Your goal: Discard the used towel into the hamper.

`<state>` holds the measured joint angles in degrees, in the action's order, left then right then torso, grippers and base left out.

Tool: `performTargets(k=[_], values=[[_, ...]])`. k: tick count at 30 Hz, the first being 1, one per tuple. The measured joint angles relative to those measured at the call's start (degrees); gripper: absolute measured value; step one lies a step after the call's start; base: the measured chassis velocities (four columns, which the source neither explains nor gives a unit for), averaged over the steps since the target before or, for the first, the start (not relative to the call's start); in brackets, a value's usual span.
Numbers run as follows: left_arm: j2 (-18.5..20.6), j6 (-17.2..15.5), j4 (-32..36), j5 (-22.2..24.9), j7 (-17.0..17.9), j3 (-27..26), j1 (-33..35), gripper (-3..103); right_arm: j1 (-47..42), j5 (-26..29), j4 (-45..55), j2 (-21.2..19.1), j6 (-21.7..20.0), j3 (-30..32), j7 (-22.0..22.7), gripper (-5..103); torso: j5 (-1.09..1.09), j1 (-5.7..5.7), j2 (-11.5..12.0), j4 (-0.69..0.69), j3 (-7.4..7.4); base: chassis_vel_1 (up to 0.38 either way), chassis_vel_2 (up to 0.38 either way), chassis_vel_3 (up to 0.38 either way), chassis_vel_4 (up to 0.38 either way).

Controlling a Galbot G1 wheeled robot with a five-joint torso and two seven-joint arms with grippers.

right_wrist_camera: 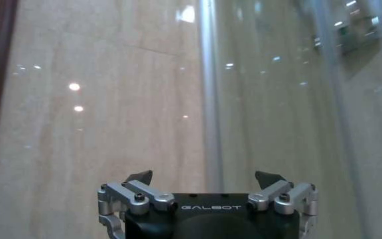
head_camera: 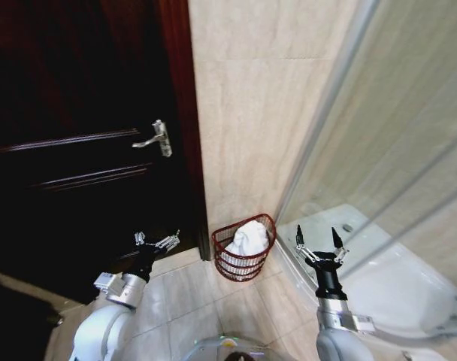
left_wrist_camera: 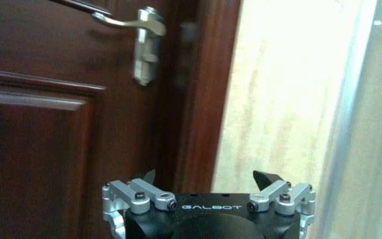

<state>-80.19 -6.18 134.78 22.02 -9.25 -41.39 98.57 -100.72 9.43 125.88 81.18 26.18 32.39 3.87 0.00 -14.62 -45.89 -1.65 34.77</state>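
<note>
The towel (head_camera: 249,238) sat bunched inside the hamper (head_camera: 243,265), white cloth poking above the rim. Hamper stood on the tile floor (head_camera: 202,301) in the corner, against the beige wall (head_camera: 258,113), between the dark door (head_camera: 71,150) and the glass shower screen (head_camera: 379,150). My left claw (head_camera: 158,241) hung low in front of the door, well left of the hamper, fingers apart, gripping nothing; door handle (left_wrist_camera: 140,37) was above it. My right claw (head_camera: 318,238) was raised just right of the hamper, beside the screen, fingers spread wide, empty too.
</note>
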Motion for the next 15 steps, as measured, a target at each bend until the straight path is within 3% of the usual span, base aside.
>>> performTargets(k=[15], values=[[0.0, 0.0, 0.0, 0.0, 0.0, 0.0, 0.0, 99, 0.1, -0.1, 0.2, 0.3, 0.8, -0.2, 0.7, 100, 0.00, 0.00, 0.0, 0.00, 0.00, -0.126, -0.123, -0.122, -0.125]])
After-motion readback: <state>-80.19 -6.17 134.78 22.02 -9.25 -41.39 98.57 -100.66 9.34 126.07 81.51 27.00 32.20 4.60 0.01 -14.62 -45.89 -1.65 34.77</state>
